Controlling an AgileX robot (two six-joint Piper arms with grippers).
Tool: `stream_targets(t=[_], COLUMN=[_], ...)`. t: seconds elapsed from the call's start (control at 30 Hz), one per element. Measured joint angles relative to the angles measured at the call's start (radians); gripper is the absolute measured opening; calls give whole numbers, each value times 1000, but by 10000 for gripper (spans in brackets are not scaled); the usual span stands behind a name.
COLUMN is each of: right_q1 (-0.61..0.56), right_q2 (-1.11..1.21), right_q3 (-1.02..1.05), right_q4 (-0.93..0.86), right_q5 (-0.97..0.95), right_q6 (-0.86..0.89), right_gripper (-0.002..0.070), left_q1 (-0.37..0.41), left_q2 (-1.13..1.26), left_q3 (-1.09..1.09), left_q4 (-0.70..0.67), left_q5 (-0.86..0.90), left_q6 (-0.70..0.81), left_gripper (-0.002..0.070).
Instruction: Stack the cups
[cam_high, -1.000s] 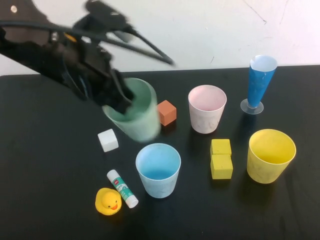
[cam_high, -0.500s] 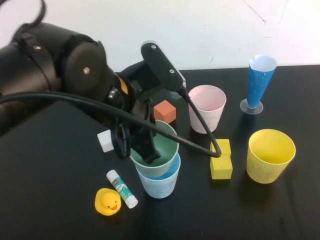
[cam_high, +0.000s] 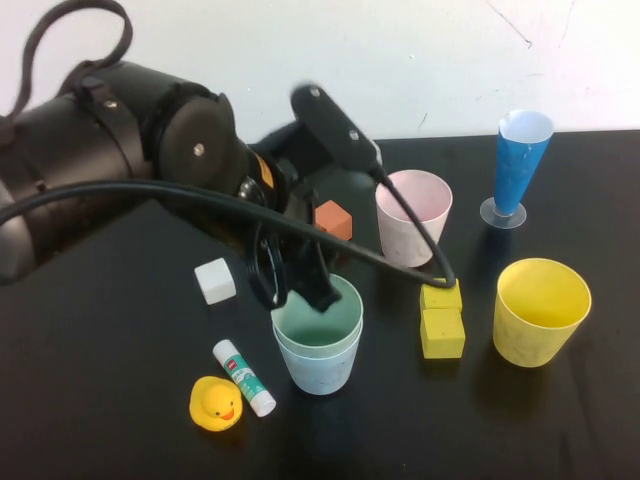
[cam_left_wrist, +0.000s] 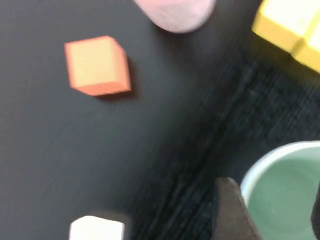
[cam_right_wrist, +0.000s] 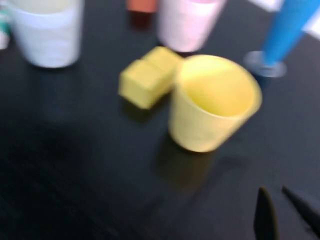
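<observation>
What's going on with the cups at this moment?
Left gripper at green cup rim, fingers straddling it. Green cup nested in blue cup. Right gripper near yellow cup. Pink cup unstacked. Nothing blocking.

The left arm reaches in from the far left, its bulky dark body filling the upper left of the high view, a black cable looping across it. Its wrist angles down toward the near middle of the table. The left gripper (cam_high: 308, 290) points downward, its jaws parted, one dark finger (cam_left_wrist: 232, 210) outside a rim and the other at the opposite side. The right gripper (cam_right_wrist: 280, 210) shows only in its wrist view, low over the table, dark fingertips (cam_right_wrist: 263, 212) close together with a narrow gap.
</observation>
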Motion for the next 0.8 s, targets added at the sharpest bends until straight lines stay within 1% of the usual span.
stream_targets(t=[0.03,0.1,0.2,0.23,0.27,0.3,0.37,0.47,0.53,0.63,0.73,0.8], right_q1=[0,0,0,0,0,0,2,39,79,143,193,213], right_q2=[36,113,238,288,330,384,490,626,691,778,852,904], right_q3=[-39,-118,-222,-258,-285,-317,-374,-441,-482,-544,-594,-617], right_q4=[4,5,6,6,6,6,6,-28,-82,-168,-202,-207], right_q5=[40,98,148,161,171,184,197,195,192,192,178,153], right_q6=[-4,-19,-46,-59,-73,-94,-126,-154,-147,-107,-97,-97], right_gripper=[-3,-3,-3,-3,-3,-3,-3,2,29,123,291,415], left_q1=[0,0,0,0,0,0,0,0,0,0,0,0], left_q2=[-7,-31,-87,-110,-135,-156,-219,-324,-405,-539,-676,-751], left_q3=[-2,-6,-6,-6,-6,-6,-3,41,100,208,329,396], left_q4=[10,47,106,128,149,166,205,226,232,233,236,236], left_q5=[-13,-50,-102,-120,-138,-154,-200,-269,-304,-345,-362,-371], left_q6=[-22,-72,-142,-169,-200,-218,-274,-305,-311,-315,-321,-331], left_gripper=[318,283,160,107,71,50,21,8,4,3,2,2])
